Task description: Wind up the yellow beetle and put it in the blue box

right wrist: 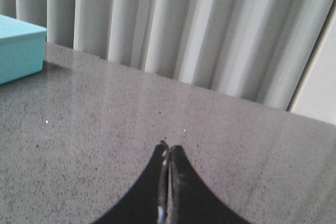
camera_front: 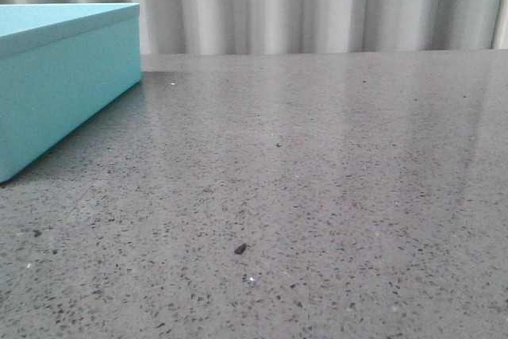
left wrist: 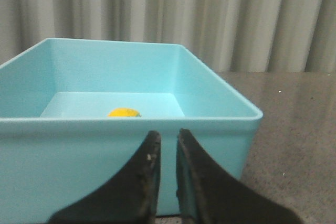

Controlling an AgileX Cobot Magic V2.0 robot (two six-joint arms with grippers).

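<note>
Lighting: soft, even, moderately bright in all three views. Front view: pale vertical sheen on the grey table (camera_front: 333, 196), reflecting the lit curtain (camera_front: 317, 1); the blue box (camera_front: 55, 77) casts a narrow, soft-edged shadow along its base. Image mildly grainy, speckle detail softened toward the far edge. My left wrist view: dimmer, warmer cast; box interior evenly lit; my fingers (left wrist: 142, 182) dark, slightly blurred. My right wrist view: brightest, curtain folds near white, faint streaked glare on tabletop.
</note>
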